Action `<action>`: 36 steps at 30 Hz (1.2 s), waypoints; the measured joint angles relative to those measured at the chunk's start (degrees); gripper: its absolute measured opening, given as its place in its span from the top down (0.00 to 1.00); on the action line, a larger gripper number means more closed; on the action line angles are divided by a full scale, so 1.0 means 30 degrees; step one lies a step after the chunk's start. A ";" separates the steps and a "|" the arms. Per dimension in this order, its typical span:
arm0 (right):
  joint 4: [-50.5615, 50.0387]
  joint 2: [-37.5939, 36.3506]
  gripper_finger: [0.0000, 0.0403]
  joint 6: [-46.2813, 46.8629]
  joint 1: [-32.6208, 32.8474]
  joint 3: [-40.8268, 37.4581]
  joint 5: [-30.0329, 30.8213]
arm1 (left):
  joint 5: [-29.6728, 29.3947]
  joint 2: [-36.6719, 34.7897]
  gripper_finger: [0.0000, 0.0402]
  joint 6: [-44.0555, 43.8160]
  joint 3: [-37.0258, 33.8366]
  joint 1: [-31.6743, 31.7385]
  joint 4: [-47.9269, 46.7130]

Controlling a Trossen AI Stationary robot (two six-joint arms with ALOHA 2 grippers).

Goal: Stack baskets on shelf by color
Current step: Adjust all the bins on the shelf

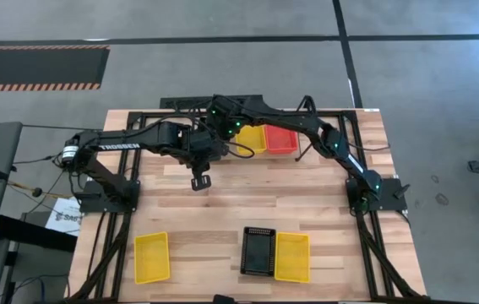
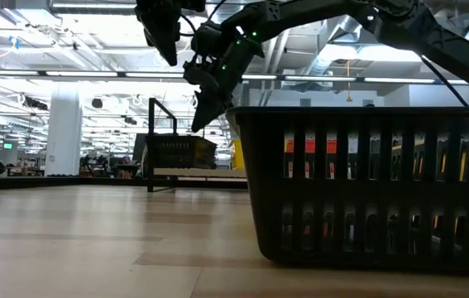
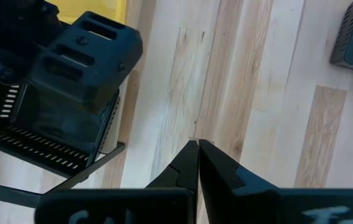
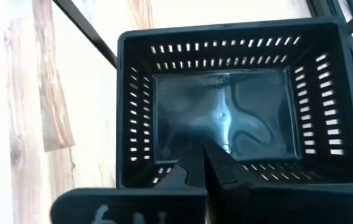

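Baskets sit split: yellow (image 1: 251, 138) and red (image 1: 280, 139) on the shelf (image 1: 302, 154) at the desk's (image 1: 222, 207) far edge, three loose near the front. My right claw (image 4: 202, 163) hangs closed, empty, over a black basket (image 4: 226, 102) there; my left claw (image 1: 200, 181) is closed mid-desk. Risk: descending closed would shove it askew.

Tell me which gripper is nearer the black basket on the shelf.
Right. The right gripper hangs directly over the black basket on the shelf; the left gripper sits in front of it, above bare table.
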 joint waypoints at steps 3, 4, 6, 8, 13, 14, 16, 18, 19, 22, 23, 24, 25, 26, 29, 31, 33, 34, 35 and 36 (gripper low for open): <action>0.0002 0.0000 1.00 0.0034 0.0009 0.0000 -0.0003 | 0.0000 0.0000 1.00 0.0000 0.0000 0.0000 0.0000; 0.0078 0.0000 1.00 0.0034 0.0022 0.0000 -0.0003 | 0.0000 0.0000 1.00 0.0000 0.0000 0.0000 0.0000; 0.0254 0.0000 1.00 0.0047 0.0021 0.0000 0.0003 | 0.0000 0.0000 1.00 0.0000 0.0000 0.0000 0.0000; 0.0353 0.0000 1.00 0.0092 0.0026 0.0000 -0.0003 | 0.0000 0.0000 1.00 0.0000 0.0000 0.0000 0.0000; 0.0601 0.0000 1.00 0.0085 0.0131 0.0000 -0.0003 | 0.0000 0.0000 1.00 0.0000 0.0000 0.0000 0.0000; 0.0660 0.0000 1.00 0.0092 0.0170 0.0000 -0.0003 | 0.0000 0.0000 1.00 0.0000 0.0000 0.0000 0.0000; 0.0695 0.0000 1.00 0.0086 0.0219 0.0000 -0.0018 | 0.0000 0.0000 1.00 0.0000 0.0000 0.0000 0.0000; 0.0688 0.0000 1.00 0.0082 0.0249 0.0000 -0.0300 | 0.0000 0.0000 1.00 0.0000 0.0000 0.0000 0.0000; 0.0688 0.0000 1.00 0.0078 0.0272 0.0000 -0.0466 | 0.0000 0.0000 1.00 0.0000 0.0000 0.0000 0.0004; 0.1055 0.0323 1.00 0.0101 0.0426 0.0045 -0.0505 | -0.0007 0.0000 1.00 0.0000 0.0000 0.0000 0.0005; 0.0919 0.0431 1.00 0.0151 0.0448 0.0012 -0.0506 | 0.0000 0.0000 1.00 0.0000 -0.0002 -0.0006 0.0002; 0.0659 0.0619 1.00 0.0174 0.0452 -0.0007 -0.0510 | 0.0000 0.0000 1.00 0.0000 0.0000 -0.0004 0.0004; 0.0846 0.0882 1.00 0.0180 0.0473 0.0004 -0.0516 | -0.0002 0.0000 1.00 -0.0016 0.0000 0.0000 0.0000; 0.0954 0.1118 1.00 0.0189 0.0523 0.0022 -0.0585 | 0.0009 0.0000 1.00 -0.0088 -0.0005 0.0000 0.0000; 0.0230 0.1682 1.00 0.0099 0.0691 0.0015 -0.0987 | 0.0058 0.0000 1.00 -0.0153 -0.0007 -0.0007 -0.0093; -0.0065 0.1874 1.00 0.0020 0.0789 0.0015 -0.1001 | 0.0119 0.0000 1.00 -0.0164 -0.0015 -0.0015 -0.0115; -0.0294 0.1873 1.00 -0.0240 0.0888 0.0015 -0.0984 | 0.0089 0.0000 1.00 -0.0160 -0.0015 -0.0015 -0.0114; -0.0290 0.1858 1.00 -0.0370 0.0882 0.0015 -0.0967 | 0.0044 0.0000 1.00 -0.0160 -0.0015 -0.0023 -0.0101; -0.0217 0.1851 1.00 -0.0404 0.0882 0.0015 -0.0927 | 0.0051 0.0000 1.00 -0.0160 -0.0015 -0.0029 -0.0088; -0.0289 0.1777 1.00 -0.0403 0.0874 0.0014 -0.0914 | 0.0050 0.0000 1.00 -0.0160 -0.0015 -0.0029 -0.0094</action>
